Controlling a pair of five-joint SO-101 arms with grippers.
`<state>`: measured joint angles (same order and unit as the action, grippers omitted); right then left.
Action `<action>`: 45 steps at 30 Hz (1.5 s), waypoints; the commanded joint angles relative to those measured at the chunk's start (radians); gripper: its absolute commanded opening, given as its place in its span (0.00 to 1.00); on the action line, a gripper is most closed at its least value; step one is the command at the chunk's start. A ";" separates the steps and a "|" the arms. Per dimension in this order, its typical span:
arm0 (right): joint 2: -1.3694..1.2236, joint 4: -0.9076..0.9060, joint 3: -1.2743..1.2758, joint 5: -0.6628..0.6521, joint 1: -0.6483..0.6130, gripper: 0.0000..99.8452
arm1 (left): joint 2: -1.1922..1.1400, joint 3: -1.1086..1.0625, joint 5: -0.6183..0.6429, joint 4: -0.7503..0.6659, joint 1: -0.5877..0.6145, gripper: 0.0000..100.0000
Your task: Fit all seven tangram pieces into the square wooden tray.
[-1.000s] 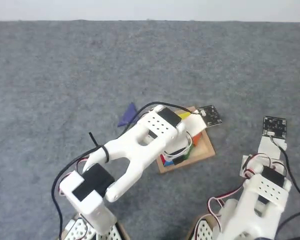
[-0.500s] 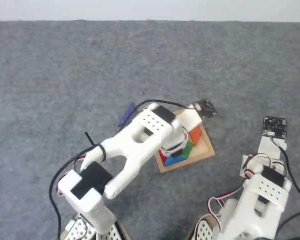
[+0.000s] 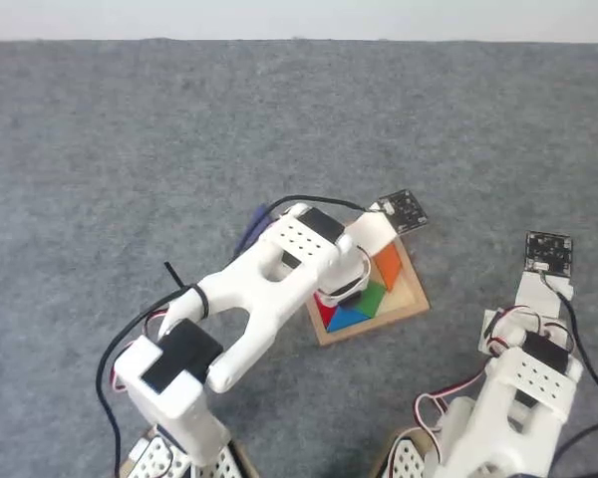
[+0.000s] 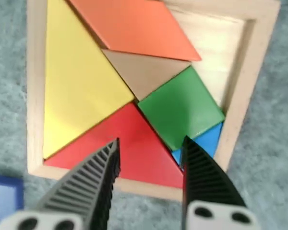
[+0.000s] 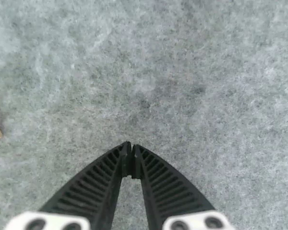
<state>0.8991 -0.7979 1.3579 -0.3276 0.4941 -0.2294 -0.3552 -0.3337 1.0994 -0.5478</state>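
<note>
Hovering over the square wooden tray (image 4: 259,72), the left gripper (image 4: 151,141) gapes empty; the right gripper (image 5: 129,155) is closed.

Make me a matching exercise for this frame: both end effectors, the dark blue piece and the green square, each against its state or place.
Things:
1. left end effector
2. right end effector
3. dark blue piece
4. green square

States or places:
A. lying on the carpet, outside the tray
B. shut, over bare carpet
C. lying flat inside the tray
D. open, above the tray

Pairs: 1-D, 2-B, 3-A, 4-C
</note>
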 commanded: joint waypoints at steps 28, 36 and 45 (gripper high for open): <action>0.019 0.005 -0.054 0.011 -0.016 0.01 | 0.252 -0.240 0.006 -0.029 0.008 0.20; 0.019 0.005 -0.054 0.011 -0.016 0.01 | 0.097 -0.151 0.011 -0.051 0.008 0.20; 0.019 0.005 -0.054 0.011 -0.016 0.01 | 0.074 -0.071 0.006 -0.029 0.008 0.20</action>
<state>0.8991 -0.7979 1.3579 -0.3276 0.4941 -0.1788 -0.4595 -0.3383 1.0794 -0.5554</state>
